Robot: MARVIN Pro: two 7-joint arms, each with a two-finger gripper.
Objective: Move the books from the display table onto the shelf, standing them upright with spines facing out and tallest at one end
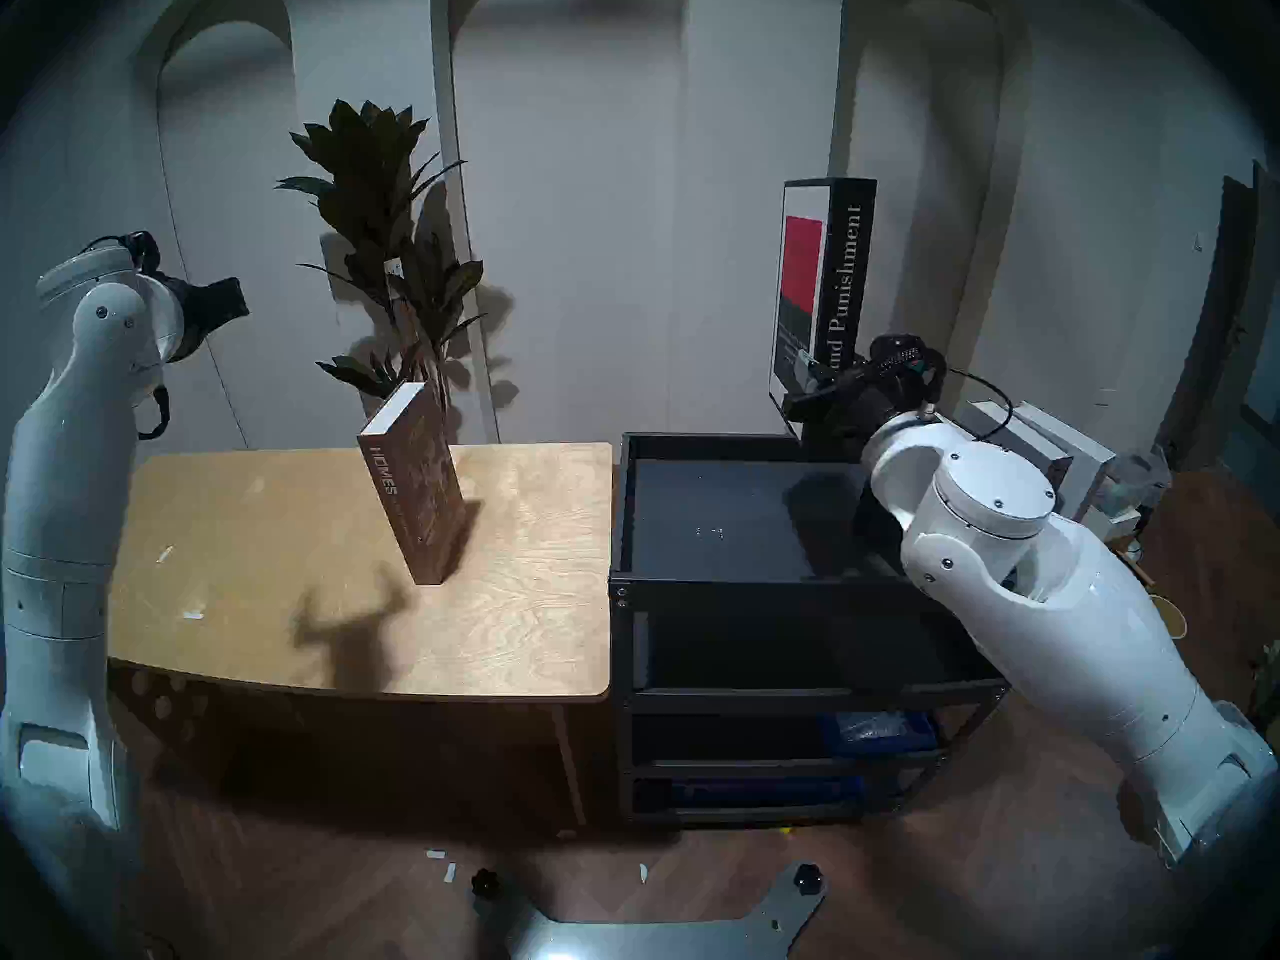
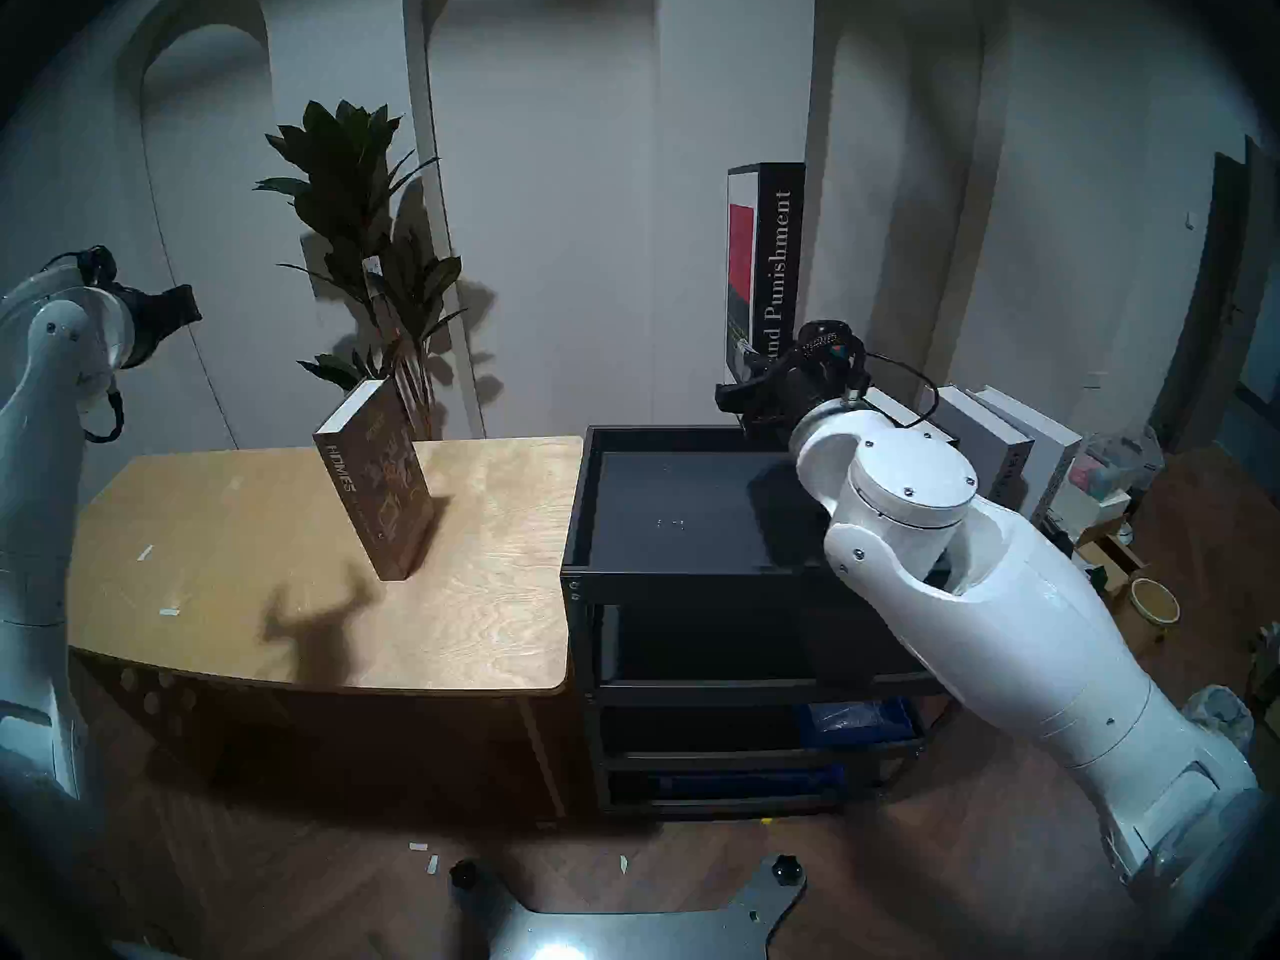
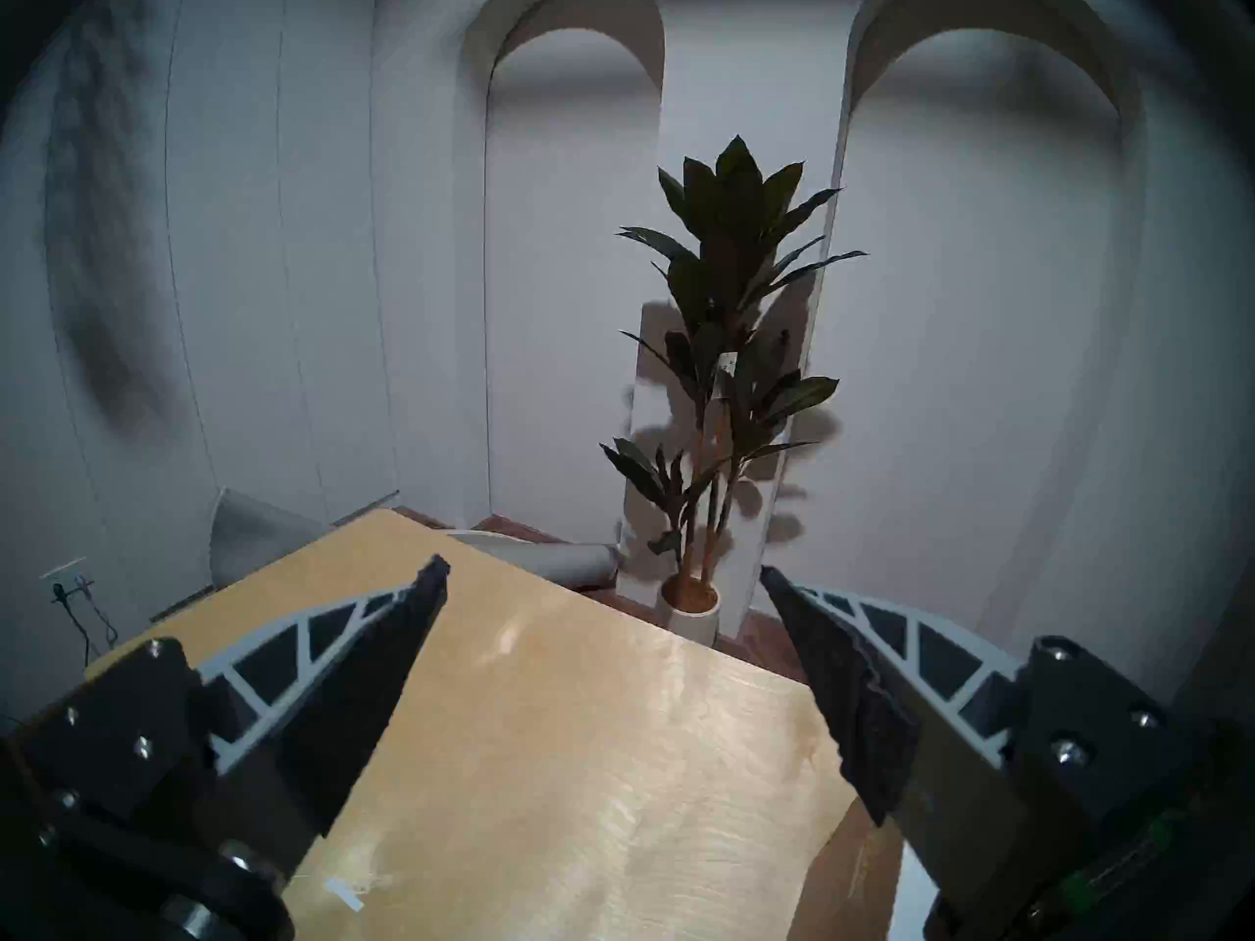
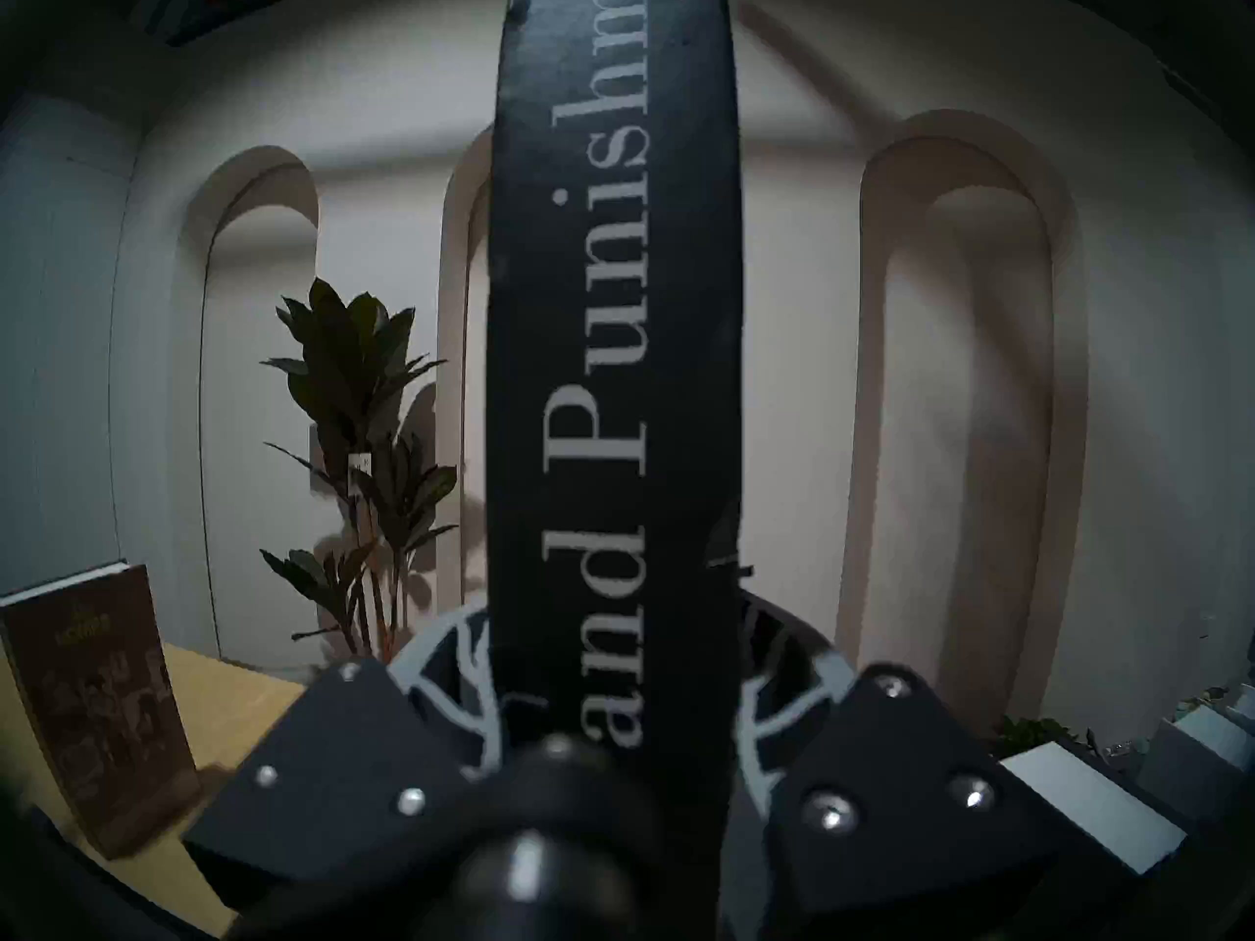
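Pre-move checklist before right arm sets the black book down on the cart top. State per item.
1. Right gripper shut on Crime and Punishment: ok.
2. Book upright, spine toward the robot: ok.
3. Book's bottom edge clear of shelf rim: cannot tell, the wrist hides it.
4. Tray top's left side free of other books: ok.
5. Left gripper open, empty, away from the shelf: ok.
6. HOMES standing on the display table, waiting: ok.

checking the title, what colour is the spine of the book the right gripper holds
Black spine with pale lettering; clearest in the right wrist view.
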